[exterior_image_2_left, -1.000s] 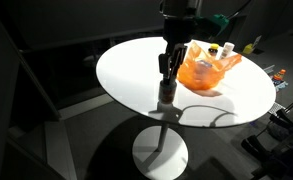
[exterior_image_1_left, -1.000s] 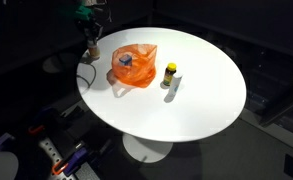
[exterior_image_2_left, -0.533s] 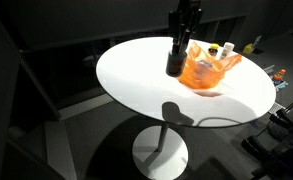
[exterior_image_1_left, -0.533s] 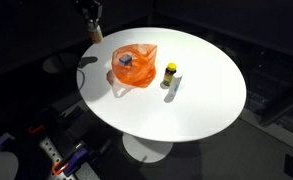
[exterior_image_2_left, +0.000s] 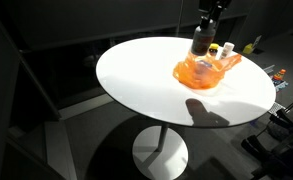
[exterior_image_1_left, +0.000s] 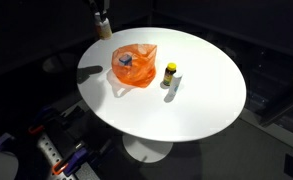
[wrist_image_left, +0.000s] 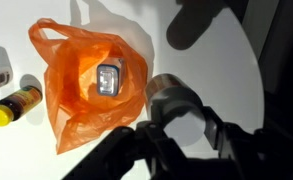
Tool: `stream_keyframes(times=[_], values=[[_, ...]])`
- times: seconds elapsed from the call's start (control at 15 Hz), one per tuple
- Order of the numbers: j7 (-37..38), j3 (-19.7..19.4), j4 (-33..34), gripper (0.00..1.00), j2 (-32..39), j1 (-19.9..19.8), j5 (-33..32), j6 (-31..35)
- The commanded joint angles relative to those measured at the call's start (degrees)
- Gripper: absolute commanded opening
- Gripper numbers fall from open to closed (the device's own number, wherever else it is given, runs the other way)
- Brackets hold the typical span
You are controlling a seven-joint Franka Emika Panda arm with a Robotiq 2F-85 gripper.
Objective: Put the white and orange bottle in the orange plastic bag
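gripper [exterior_image_1_left: 103, 21] held high, jaws closed on the upright white and orange bottle [wrist_image_left: 176, 98], long axis vertical; the open orange bag [wrist_image_left: 84, 85] lies to its left in the wrist view, not directly beneath.

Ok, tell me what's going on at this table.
The claw grips a bottle in the air near the orange bag, which lies open on the white table. The bottle is not in the bag yet. A small item already sits in the bag, and a yellow-capped bottle stands beside it.
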Motion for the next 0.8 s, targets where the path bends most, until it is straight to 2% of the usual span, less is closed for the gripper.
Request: stream_keyframes(times=[0.0,0.73], values=[[1.38,-1.21,-4.15,0.19,-4.15,-2.49,-0.35,0.24],[-0.73,-5.59,-8.58,0.19,-5.61,-8.49,1.25,2.64]])
